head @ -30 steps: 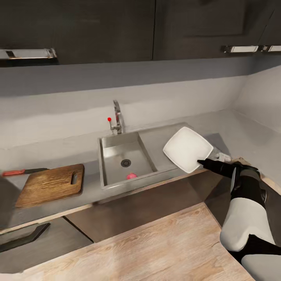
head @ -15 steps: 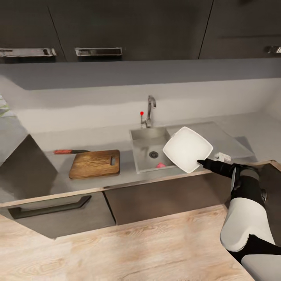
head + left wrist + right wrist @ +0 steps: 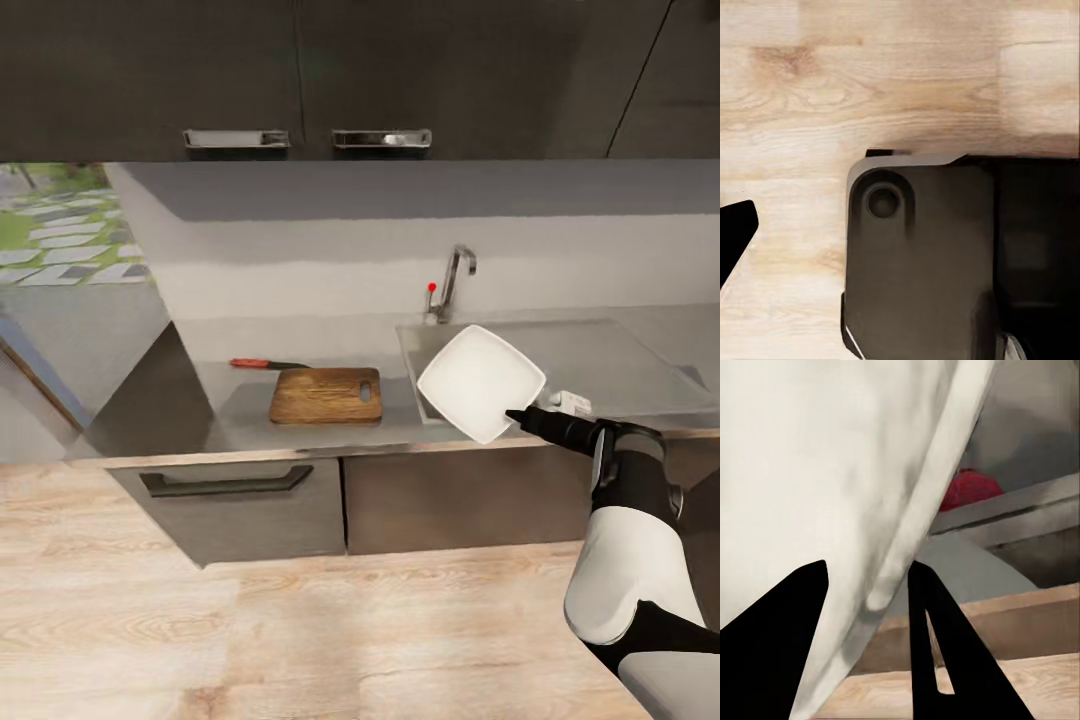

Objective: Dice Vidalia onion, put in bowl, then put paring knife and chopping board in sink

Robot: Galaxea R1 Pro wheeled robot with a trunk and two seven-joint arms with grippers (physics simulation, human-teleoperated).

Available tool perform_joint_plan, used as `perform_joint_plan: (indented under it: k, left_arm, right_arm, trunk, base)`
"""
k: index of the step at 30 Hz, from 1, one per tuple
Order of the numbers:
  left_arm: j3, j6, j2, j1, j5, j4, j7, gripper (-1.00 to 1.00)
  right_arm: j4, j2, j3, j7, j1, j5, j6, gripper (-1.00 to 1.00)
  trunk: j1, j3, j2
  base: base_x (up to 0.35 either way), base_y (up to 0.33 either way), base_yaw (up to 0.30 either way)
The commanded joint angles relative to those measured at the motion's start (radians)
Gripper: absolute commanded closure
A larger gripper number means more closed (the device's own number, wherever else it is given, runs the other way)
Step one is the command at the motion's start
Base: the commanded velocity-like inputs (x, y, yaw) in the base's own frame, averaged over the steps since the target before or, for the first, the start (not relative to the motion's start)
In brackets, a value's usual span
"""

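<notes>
My right gripper (image 3: 513, 413) is shut on the rim of the white squarish bowl (image 3: 480, 382), holding it tilted in the air in front of the sink (image 3: 411, 345). In the right wrist view the bowl (image 3: 817, 472) stands between the black fingers (image 3: 780, 652), and a reddish round onion (image 3: 967, 489) shows past its edge. The bowl hides most of the basin; the faucet (image 3: 455, 276) with its red knob rises behind. The brown chopping board (image 3: 327, 396) lies on the grey countertop (image 3: 240, 405) left of the sink. The red-handled paring knife (image 3: 262, 364) lies just behind the board.
Dark upper cabinets (image 3: 300, 70) hang over the counter, and a drawer with a long handle (image 3: 225, 483) sits below it. The steel drainboard (image 3: 600, 360) stretches right of the sink. A window with greenery (image 3: 60, 225) is at the left. Wooden floor (image 3: 870, 90) and my dark base (image 3: 922, 262) lie below.
The whole view has swung leftward, so the camera moved: counter, board and sink shifted right in the picture and a window came in. The bowl stays in my right gripper.
</notes>
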Motion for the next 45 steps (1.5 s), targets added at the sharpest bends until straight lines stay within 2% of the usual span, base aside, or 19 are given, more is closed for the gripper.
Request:
perform_joint_plan:
  k: [1,3,8,10,15,22,24,25,28,29,30,32,35,41,45]
  left_arm:
    - [0.0,-0.027,0.001,0.001,0.002,-0.002,0.001,-1.0]
    - [0.0,-0.068,0.001,0.003,0.003,-0.004,0.001,-1.0]
    - [0.0,-0.238,0.002,0.054,0.002,-0.003,0.002,-1.0]
    - [0.0,-0.271,0.002,0.063,0.003,-0.001,0.003,-1.0]
    - [0.0,-0.29,0.002,0.068,0.003,0.002,0.003,-1.0]
    - [0.007,-0.278,-0.001,0.068,0.004,-0.01,0.004,-1.0]
    - [0.007,-0.259,0.0,0.068,0.003,-0.04,0.004,-1.0]
    - [0.008,-0.228,0.001,0.068,0.003,-0.075,0.005,-1.0]
    - [0.027,0.013,0.022,0.087,0.003,-0.305,0.004,-1.0]
    - [0.029,0.051,0.024,0.099,0.003,-0.346,0.004,-1.0]
    - [0.032,0.141,0.027,0.154,0.003,-0.47,0.003,-1.0]
    - [0.035,0.203,0.028,0.225,0.003,-0.593,0.002,-1.0]
    - [0.038,0.231,0.03,0.27,0.003,-0.645,-0.002,-1.0]
    - [0.043,0.237,0.032,0.285,0.001,-0.62,-0.01,-1.0]
    - [0.044,0.21,0.032,0.286,0.001,-0.59,-0.011,-1.0]
  right_arm:
    - [-0.001,0.0,-0.003,0.01,-0.001,0.008,0.003,1.0]
    - [-0.001,0.0,-0.003,0.01,-0.002,0.008,0.003,1.0]
    - [-0.001,0.0,-0.003,0.01,-0.001,0.008,0.003,1.0]
    - [-0.001,0.0,-0.003,0.01,-0.001,0.008,0.003,1.0]
    - [-0.001,0.001,-0.003,0.01,-0.001,0.008,0.003,1.0]
    - [-0.001,0.001,-0.003,0.01,-0.002,0.008,0.003,1.0]
    - [-0.001,0.002,-0.003,0.01,-0.002,0.008,0.003,1.0]
    - [-0.001,0.002,-0.003,0.01,-0.002,0.008,0.003,1.0]
    - [-0.001,0.002,-0.003,0.009,-0.002,0.008,0.003,1.0]
    - [-0.001,0.002,-0.003,0.009,-0.002,0.008,0.003,1.0]
    - [-0.001,0.002,-0.003,0.009,-0.002,0.008,0.003,1.0]
    - [-0.001,0.002,-0.002,0.009,-0.001,0.008,0.003,1.0]
    - [-0.001,0.002,-0.003,0.009,-0.001,0.008,0.003,1.0]
    - [-0.001,0.001,-0.003,0.009,-0.001,0.009,0.003,1.0]
    - [-0.001,0.0,-0.003,0.009,-0.001,0.009,0.003,1.0]
  trunk:
    - [0.0,-0.001,-0.002]
    - [0.0,0.001,-0.002]
    - [0.0,0.007,-0.002]
    - [0.0,0.009,-0.002]
    - [0.0,0.014,-0.002]
    - [0.0,0.021,-0.002]
    - [0.0,0.023,-0.002]
    - [0.0,0.024,-0.002]
    - [0.0,0.028,-0.002]
    - [0.0,0.029,-0.002]
    - [0.0,0.03,-0.002]
    - [0.0,0.032,-0.002]
    - [0.0,0.035,-0.002]
    - [0.0,0.041,-0.002]
    - [0.0,0.045,-0.002]
  base:
    - [-0.131,0.175,0.239]
    - [-0.12,0.158,0.239]
    - [-0.06,0.07,0.239]
    - [-0.012,0.013,0.239]
    - [-0.004,0.005,0.239]
    - [0.0,0.0,0.239]
    - [0.0,0.0,0.239]
    - [0.0,0.0,0.239]
    - [0.0,0.0,0.239]
    - [0.0,0.0,0.239]
    - [0.0,0.0,0.239]
    - [0.0,0.0,0.239]
    - [0.0,0.0,0.239]
    - [0.0,0.0,0.239]
    - [0.084,0.147,0.231]
